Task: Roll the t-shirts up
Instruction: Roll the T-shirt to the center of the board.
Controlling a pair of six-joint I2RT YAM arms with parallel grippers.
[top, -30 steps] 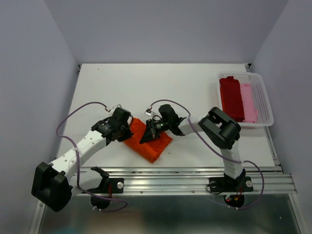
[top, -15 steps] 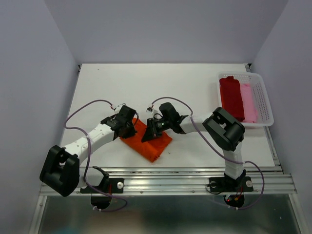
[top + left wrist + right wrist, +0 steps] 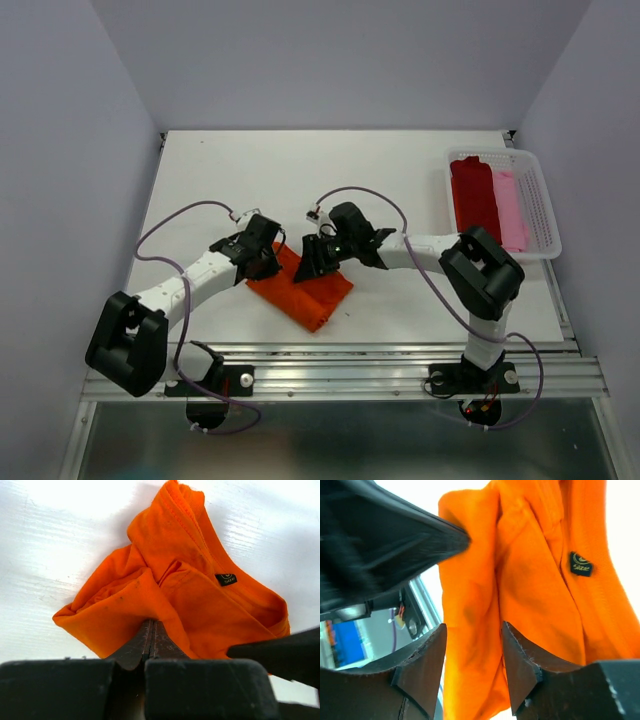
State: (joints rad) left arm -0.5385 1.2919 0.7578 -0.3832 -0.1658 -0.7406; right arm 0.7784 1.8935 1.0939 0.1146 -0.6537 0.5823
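Note:
The bright orange t-shirt (image 3: 312, 296) lies bunched and partly rolled near the table's front, between both grippers. My left gripper (image 3: 272, 262) is at its left end. In the left wrist view the left gripper (image 3: 151, 622) is shut, its tips pinching a fold of the orange t-shirt (image 3: 200, 590). My right gripper (image 3: 314, 262) is over the shirt's top edge. In the right wrist view the right gripper (image 3: 474, 627) is open, astride a loose fold of the orange t-shirt (image 3: 530, 580) without clamping it. A dark red rolled t-shirt (image 3: 475, 200) and a pale pink one (image 3: 511, 210) lie in the basket.
The white mesh basket (image 3: 546, 200) stands at the table's right edge. The table (image 3: 300, 180) ends in a metal rail (image 3: 350, 365) at the front. Purple cables (image 3: 170, 225) loop above both arms.
My right gripper has opened and let go of the orange fold, and its elbow has swung right. The left gripper has stayed shut and moved slightly lower at the shirt's edge.

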